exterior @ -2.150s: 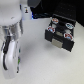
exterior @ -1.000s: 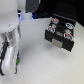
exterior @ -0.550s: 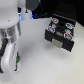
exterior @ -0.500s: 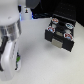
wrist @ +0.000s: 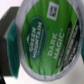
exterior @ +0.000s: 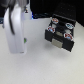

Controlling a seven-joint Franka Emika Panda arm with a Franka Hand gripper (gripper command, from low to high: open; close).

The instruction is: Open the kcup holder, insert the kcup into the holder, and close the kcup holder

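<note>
The kcup (wrist: 46,40) fills the wrist view: a white pod with a green top printed "Green Mountain Dark Magic". A dark finger (wrist: 8,29) presses against its side. In the exterior view my gripper (exterior: 22,44) hangs above the table at the exterior view's left, shut on the kcup (exterior: 24,38), which shows only as a small green spot. The black kcup holder (exterior: 61,42) stands at the exterior view's right, apart from my gripper. Its top has pods in round slots.
Several pods with reddish or dark tops (exterior: 54,21) sit in the holder's slots. The white arm (exterior: 15,27) takes up the exterior view's left. Pale tabletop (exterior: 45,67) lies between my gripper and the holder.
The arm and gripper have risen from low over the table at the exterior view's left, with the kcup in the fingers. The holder has not moved.
</note>
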